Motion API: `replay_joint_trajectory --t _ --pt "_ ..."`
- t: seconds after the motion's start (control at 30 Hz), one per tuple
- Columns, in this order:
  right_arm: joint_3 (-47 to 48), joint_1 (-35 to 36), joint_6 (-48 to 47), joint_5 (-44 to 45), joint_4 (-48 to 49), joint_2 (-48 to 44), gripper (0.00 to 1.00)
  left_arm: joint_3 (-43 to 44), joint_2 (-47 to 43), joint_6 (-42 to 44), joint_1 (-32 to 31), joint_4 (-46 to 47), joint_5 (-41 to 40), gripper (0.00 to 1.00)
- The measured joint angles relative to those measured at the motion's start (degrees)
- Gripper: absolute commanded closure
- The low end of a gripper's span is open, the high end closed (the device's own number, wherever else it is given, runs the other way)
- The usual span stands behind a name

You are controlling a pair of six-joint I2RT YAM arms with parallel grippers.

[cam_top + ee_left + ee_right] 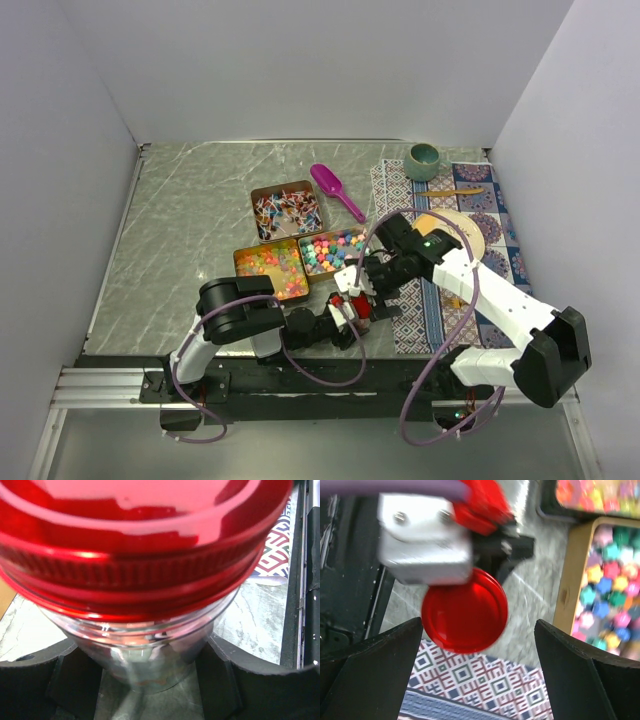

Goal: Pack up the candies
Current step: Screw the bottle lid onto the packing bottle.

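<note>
My left gripper (147, 652) is closed around a clear jar (150, 640). Its black fingers (55, 680) press the glass on both sides, just under the red lid (150, 555) that sits on top. The jar stands upright on the marbled table (180, 230), at the edge of the patterned cloth (485, 680). My right gripper (477, 630) hangs directly above that lid with its jaws spread wide and nothing between them. The candies are all out in three open trays, on the far side of both tools. The orange jelly candies (272, 265) lie just beyond the left gripper and a little to its left. The pastel candies (335, 250) are in the next tray, close beside the right gripper on its left. The wrapped candies (287, 210) are farthest out, behind the other two. Any print on those wrappers is too small for me to read. A purple scoop (335, 188) lies past the trays, well clear of both grippers.
</note>
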Motion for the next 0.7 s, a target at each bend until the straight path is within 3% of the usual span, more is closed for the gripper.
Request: replay_joint_trajectory --t 0.23,0.27,0.33,0.7 --pt "0.0 1.33 -4.04 0.39 -2.08 0.02 0.0 -0.02 0.0 -0.02 0.0 0.0 0.0 0.89" --pt "-0.02 1.33 -4.17 0.76 -2.71 0.02 0.0 -0.04 0.0 -0.02 0.0 0.0 0.0 0.96" --pt "-0.37 1.31 -4.26 1.51 -3.5 -0.2 0.0 -0.15 0.0 -0.02 0.0 0.0 0.02 0.99" --pt "-8.87 0.5 -2.91 9.49 -11.1 -14.91 0.0 -0.11 0.0 -1.44 0.5 -0.02 1.38 0.99"
